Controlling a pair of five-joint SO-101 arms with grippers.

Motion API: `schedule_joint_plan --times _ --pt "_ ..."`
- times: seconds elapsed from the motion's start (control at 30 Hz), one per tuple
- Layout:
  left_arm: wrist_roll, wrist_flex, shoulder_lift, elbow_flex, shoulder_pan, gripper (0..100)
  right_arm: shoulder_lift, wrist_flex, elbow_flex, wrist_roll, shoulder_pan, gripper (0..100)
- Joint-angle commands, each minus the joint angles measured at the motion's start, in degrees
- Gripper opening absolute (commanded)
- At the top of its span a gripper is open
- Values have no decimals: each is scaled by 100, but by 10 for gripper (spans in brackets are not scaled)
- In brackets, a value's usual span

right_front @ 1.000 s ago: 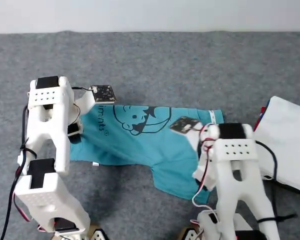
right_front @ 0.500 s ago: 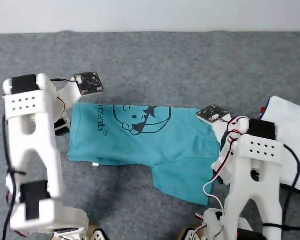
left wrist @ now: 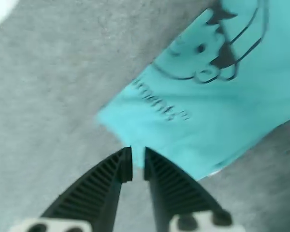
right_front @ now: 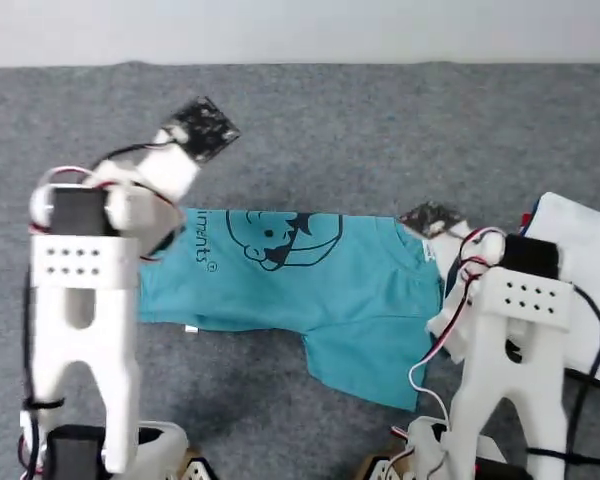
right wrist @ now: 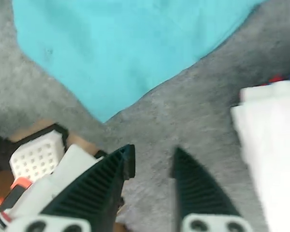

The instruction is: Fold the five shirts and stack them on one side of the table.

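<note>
Teal shirt [right_front: 320, 290] with dark navy cartoon print and lettering. Grey felt table cover [right_front: 380, 130]. Folded white shirt [right_front: 580, 270], red and blue at its edge. White left arm [right_front: 80, 300] and right arm [right_front: 505, 340]. Black ribbed left gripper [left wrist: 138, 162] and right gripper [right wrist: 153, 157].

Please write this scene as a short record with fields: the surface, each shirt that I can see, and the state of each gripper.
surface: table covered in grey felt
teal shirt: spread in the middle, print facing up, one part sticking out toward the arms; not yet folded small
folded white shirt: at the table's edge beside the right arm, apart from the teal shirt
left gripper: above the grey felt just off the teal shirt's edge, narrow gap between the fingers, holds nothing
right gripper: open, empty, above bare felt between the two shirts
</note>
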Motion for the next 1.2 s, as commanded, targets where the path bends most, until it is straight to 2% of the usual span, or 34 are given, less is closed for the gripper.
schedule_joint_plan --times 0.0,0.1,0.23,0.43,0.53,0.63,0.8,1.03,1.17 --pt "554 -264 62 286 844 22 -215 233 -765 -53 338 12" --pt "949 -378 202 356 1618 22 -224 259 -1495 -343 1095 9" --pt "1451 -756 607 347 2233 22 -224 251 -2629 -501 2132 9" --pt "1486 -703 1275 330 3262 28 -224 251 -3982 -501 3398 9" --pt "1486 -668 1451 330 3807 83 -224 251 -4220 -510 3899 9" --pt "1495 -686 1600 330 4264 153 -233 259 -4229 -510 4215 9" --pt "1486 -677 2013 330 4941 186 -453 259 -4220 -466 4611 9" --pt "1503 -686 2752 75 5459 197 -716 259 -4202 -308 4796 9" --pt "1495 -826 3244 -215 5468 197 -725 259 -4202 -308 4796 9"
